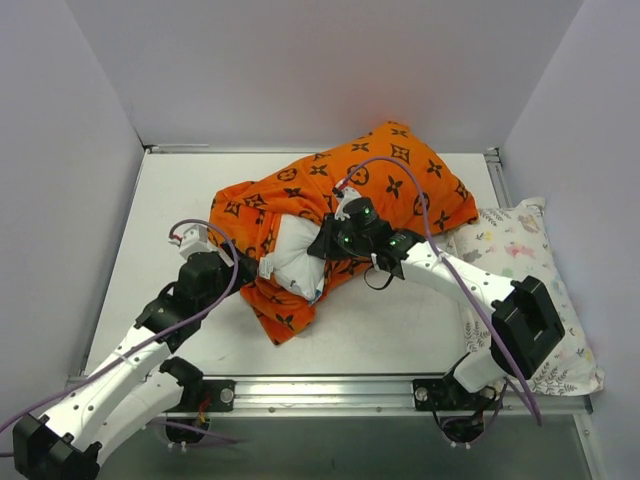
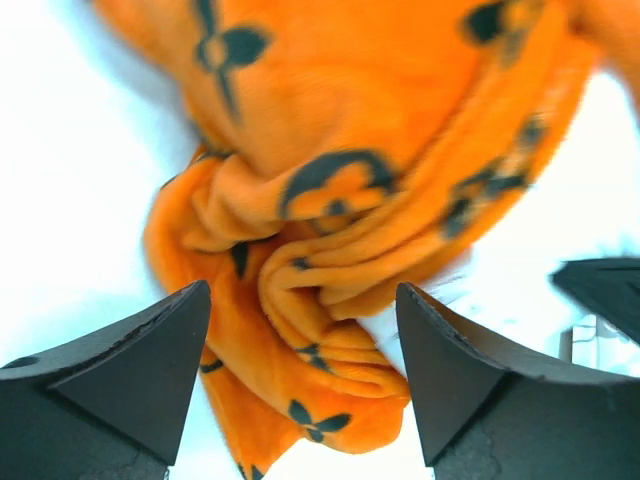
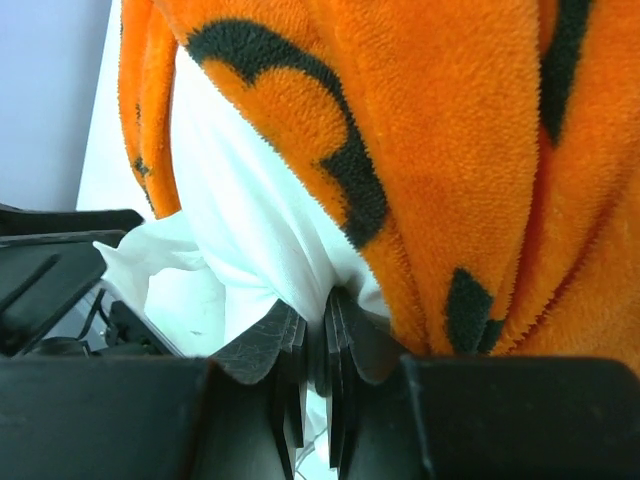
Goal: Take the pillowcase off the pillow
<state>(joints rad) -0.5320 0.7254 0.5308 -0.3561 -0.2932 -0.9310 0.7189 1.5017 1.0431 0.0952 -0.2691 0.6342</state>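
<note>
Pillowcase [image 1: 400, 170]: bright orange with black flower and circle motifs. It lies crumpled across the middle of the table [image 1: 170, 220], fuller at the far right, with its open end bunched toward the near left.
Pillow [image 1: 292, 258]: plain white. One end bulges out of the pillowcase's opening on the near-left side, and the rest is covered by the orange cloth.
Right gripper [image 1: 330, 243]: reaches in from the right, jaws pressed narrow on a pinch of the pillow's white fabric. The pinch is right at the edge of the orange cloth, which drapes above it in the wrist view.
Left gripper [image 1: 248, 268]: just beside the exposed pillow end, jaws spread wide and holding nothing. A rolled orange fold of the pillowcase lies between the fingers [image 2: 150, 370]; contact with the cloth is unclear, possibly none.
Animal-print pillow [image 1: 520, 250]: along the table's right edge, meeting the pillowcase's right end.
</note>
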